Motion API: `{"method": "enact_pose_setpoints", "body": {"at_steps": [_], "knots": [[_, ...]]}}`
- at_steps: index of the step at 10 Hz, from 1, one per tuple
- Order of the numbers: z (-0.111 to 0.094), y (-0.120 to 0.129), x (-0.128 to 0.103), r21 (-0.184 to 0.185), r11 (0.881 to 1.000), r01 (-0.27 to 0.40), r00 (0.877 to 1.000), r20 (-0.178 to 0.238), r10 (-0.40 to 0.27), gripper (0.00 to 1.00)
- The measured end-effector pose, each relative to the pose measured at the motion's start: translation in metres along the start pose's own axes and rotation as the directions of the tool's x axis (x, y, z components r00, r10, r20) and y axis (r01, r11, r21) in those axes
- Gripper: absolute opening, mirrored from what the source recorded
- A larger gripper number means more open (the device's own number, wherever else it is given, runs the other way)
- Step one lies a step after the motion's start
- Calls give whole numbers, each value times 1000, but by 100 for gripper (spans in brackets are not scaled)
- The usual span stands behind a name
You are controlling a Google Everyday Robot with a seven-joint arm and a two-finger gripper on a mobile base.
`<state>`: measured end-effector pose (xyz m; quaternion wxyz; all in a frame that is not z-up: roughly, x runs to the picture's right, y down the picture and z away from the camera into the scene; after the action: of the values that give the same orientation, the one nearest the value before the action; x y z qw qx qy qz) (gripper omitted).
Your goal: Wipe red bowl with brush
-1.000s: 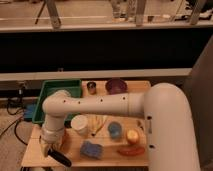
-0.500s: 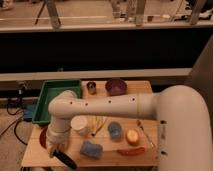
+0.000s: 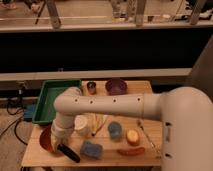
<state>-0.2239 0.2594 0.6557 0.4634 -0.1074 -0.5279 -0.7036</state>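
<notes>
The red bowl (image 3: 46, 140) sits at the front left of the wooden table (image 3: 150, 127), partly hidden by my arm. My gripper (image 3: 61, 143) is at the bowl's right rim, at the end of the white arm (image 3: 107, 105) that reaches in from the right. It is shut on the brush (image 3: 69, 153), a short black rod that slants down to the right from the gripper, over the table just beside the bowl.
A white cup (image 3: 81, 125) stands right of the gripper and a blue sponge (image 3: 91, 149) lies by the brush tip. A green tray (image 3: 54, 99), a dark purple bowl (image 3: 116, 86), a small dark cup (image 3: 91, 87), a blue cup (image 3: 115, 130) and a yellow item (image 3: 132, 136) are also on the table.
The gripper and brush have shifted a little to the right, and more of the red bowl shows to the left of the arm.
</notes>
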Motion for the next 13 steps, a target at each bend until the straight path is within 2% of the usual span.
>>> {"method": "enact_pose_setpoints", "body": {"at_steps": [4, 7, 10, 13], "knots": [[9, -9, 25, 13, 999, 53, 999, 11, -53, 0], [14, -19, 34, 21, 995, 94, 995, 27, -94, 0], [17, -28, 27, 25, 993, 115, 992, 57, -116, 0], [23, -30, 7, 35, 995, 92, 992, 86, -95, 0]]}}
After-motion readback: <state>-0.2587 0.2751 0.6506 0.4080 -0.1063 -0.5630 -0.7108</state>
